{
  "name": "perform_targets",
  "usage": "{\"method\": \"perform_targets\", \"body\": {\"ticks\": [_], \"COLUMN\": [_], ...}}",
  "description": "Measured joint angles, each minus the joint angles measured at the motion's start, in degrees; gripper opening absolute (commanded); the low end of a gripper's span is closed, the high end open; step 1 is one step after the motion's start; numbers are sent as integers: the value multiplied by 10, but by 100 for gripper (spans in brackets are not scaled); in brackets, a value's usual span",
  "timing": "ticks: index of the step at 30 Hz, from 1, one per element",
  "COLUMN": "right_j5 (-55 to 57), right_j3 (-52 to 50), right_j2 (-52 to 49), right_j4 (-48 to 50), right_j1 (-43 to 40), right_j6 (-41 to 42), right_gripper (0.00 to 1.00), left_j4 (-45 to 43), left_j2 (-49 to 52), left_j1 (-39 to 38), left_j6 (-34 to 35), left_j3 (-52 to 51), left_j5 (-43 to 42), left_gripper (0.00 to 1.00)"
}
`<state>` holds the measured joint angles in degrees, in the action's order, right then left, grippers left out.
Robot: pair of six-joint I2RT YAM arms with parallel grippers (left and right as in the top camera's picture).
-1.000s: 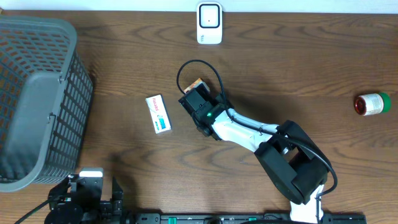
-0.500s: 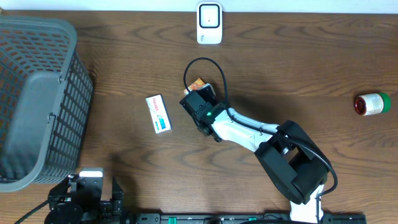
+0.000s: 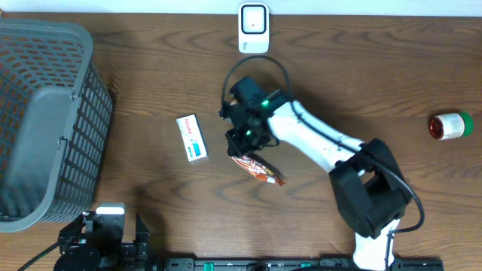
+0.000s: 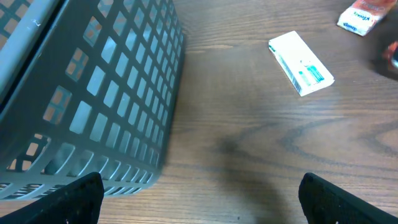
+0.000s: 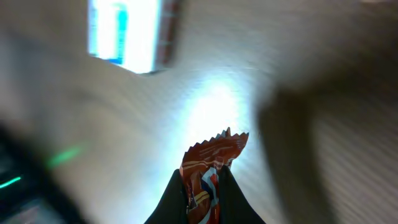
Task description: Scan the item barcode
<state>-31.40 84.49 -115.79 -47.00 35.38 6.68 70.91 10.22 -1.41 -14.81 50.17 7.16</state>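
The right pincer (image 3: 242, 149) is pressed together on the top edge of a snack packet (image 3: 258, 170), which hangs from its tips above the table (image 3: 376, 68), a dark brown wood-grain surface. The packet is a glossy red and orange foil wrapper with white and blue patches of print. In the blurred right wrist view its far end (image 5: 212, 155) shows a zigzag crimped seal, and no lettering on it can be read. Beyond the pincer, toward the far edge of the table, stands the scanner (image 3: 253, 28), a white rounded-rectangle plastic unit with a dark-outlined window on its face. Just to the left of the pincer lies a white carton (image 3: 192, 138), a flat oblong cardboard box with a teal and green printed block near one end and a thin line of red writing near the other, too small to read. Well off to the pincer's right lies a small bottle (image 3: 449, 126) on its side, red at one end, with a pale band round its middle and a green cap. Far to its left stands a basket (image 3: 75, 113) of grey plastic with walls of open square lattice. The left pincer (image 4: 199, 196) sits at the near edge beside that basket (image 4: 112, 93), its dark fingers (image 4: 78, 196) spread wide with nothing between them, and the carton (image 4: 301, 63) is ahead of it.
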Motion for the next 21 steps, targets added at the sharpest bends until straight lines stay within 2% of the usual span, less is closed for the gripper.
{"method": "perform_targets", "body": {"ticks": [3,5,9,12,16,19,21], "right_j5": [-132,-224,-323,-353,-404,-409,-396], "right_j3": [-3,-5,-5,-7,-10,-10,-10], "right_j2": [-1,-7,-60,-110,-158,-157,-157], "right_j4": [15,60,140,207,296,317,315], "right_j1": [-45,-76,-104,-106,-109,-121,-132], "right_j6": [-38,-63,-82,-84,-66,-51,-43], "right_gripper": [1,1,1,2,11,12,17], "left_j4": [0,0,0,0,0,0,0], "left_j2": [0,0,0,0,0,0,0], "left_j1": [0,0,0,0,0,0,0], "left_j6": [0,0,0,0,0,0,0], "left_j3": [0,0,0,0,0,0,0], "left_j5": [0,0,0,0,0,0,0], "left_gripper": [99,99,99,99,99,99,99]}}
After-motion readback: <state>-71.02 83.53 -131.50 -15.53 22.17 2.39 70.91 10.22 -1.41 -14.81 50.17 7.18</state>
